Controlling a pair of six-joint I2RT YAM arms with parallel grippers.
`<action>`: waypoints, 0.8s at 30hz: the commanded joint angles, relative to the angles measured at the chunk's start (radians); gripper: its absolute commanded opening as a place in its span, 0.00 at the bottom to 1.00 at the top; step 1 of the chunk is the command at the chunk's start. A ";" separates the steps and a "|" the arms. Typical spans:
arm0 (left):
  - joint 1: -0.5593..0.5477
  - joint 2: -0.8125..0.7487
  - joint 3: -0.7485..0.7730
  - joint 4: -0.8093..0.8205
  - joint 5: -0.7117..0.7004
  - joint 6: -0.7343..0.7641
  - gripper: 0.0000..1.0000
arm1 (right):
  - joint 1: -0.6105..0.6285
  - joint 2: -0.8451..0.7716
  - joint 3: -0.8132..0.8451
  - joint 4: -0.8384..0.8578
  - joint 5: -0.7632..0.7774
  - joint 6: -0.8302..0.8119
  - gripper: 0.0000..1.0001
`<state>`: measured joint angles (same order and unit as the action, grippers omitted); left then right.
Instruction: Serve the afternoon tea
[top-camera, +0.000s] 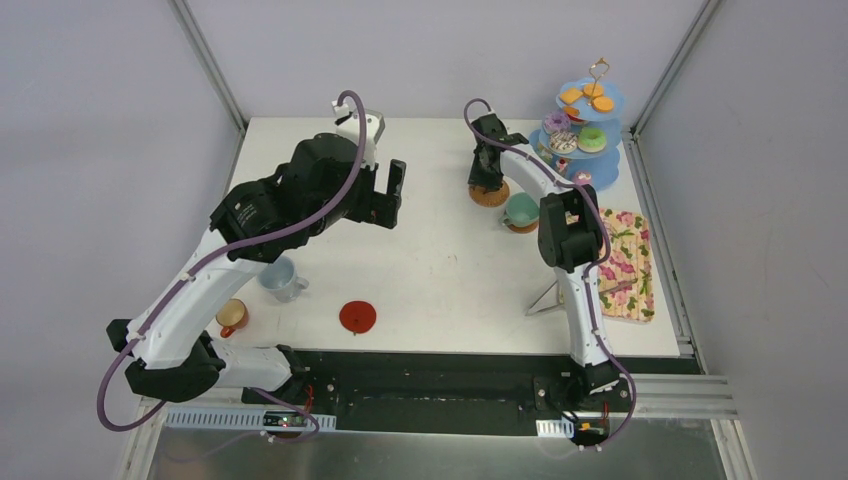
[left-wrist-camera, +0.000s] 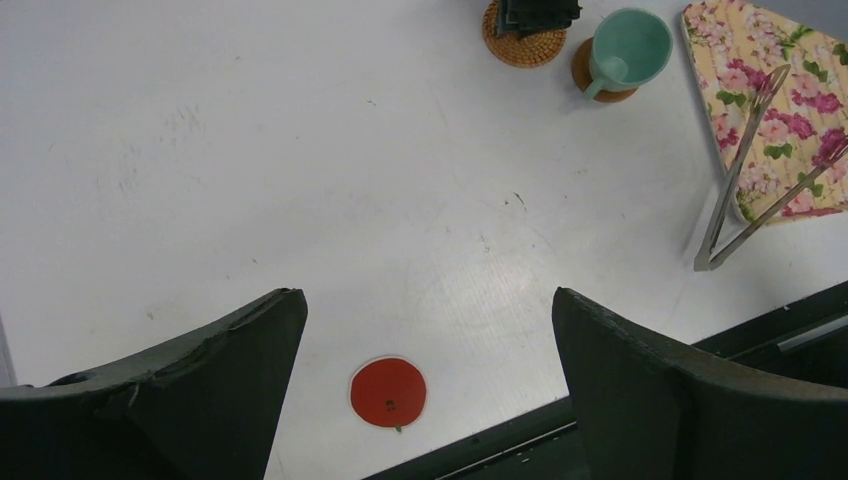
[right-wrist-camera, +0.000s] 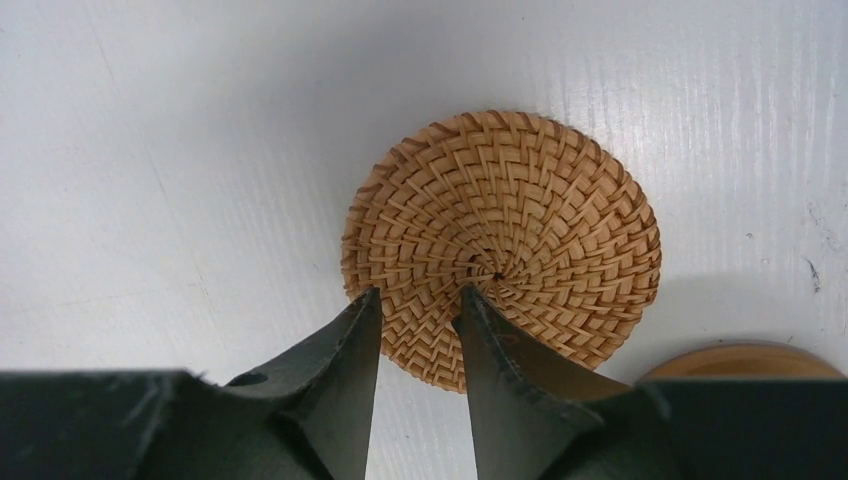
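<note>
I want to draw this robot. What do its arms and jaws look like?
Both the left arm and the right arm are made of long white tubes joined by chunky black joints. A purple cable loops along each one. The jaws are black, wedge-shaped and narrow to a tip.

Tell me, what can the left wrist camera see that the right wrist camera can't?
Only the left wrist view: the mint green cup, the flat red round coaster, the floral rectangular tray, the long metal tongs and the left gripper, wide open. Both: the right gripper, fingers slightly apart, the round woven straw coaster, the brown wooden coaster and the white table.
</note>
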<state>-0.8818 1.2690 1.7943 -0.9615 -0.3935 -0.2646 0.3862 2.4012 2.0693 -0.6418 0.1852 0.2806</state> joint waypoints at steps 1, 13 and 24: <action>0.011 -0.004 0.032 0.028 0.021 0.025 1.00 | -0.018 0.071 -0.042 -0.117 0.006 -0.029 0.39; 0.025 -0.037 -0.120 0.024 -0.016 -0.192 1.00 | -0.017 -0.076 0.233 -0.252 -0.057 -0.061 0.63; 0.130 -0.067 -0.216 -0.096 -0.068 -0.501 1.00 | -0.009 -0.511 -0.141 -0.203 -0.319 0.030 0.70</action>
<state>-0.8059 1.2282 1.5703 -0.9783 -0.4042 -0.6098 0.3676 2.0861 2.0663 -0.8532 0.0040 0.2584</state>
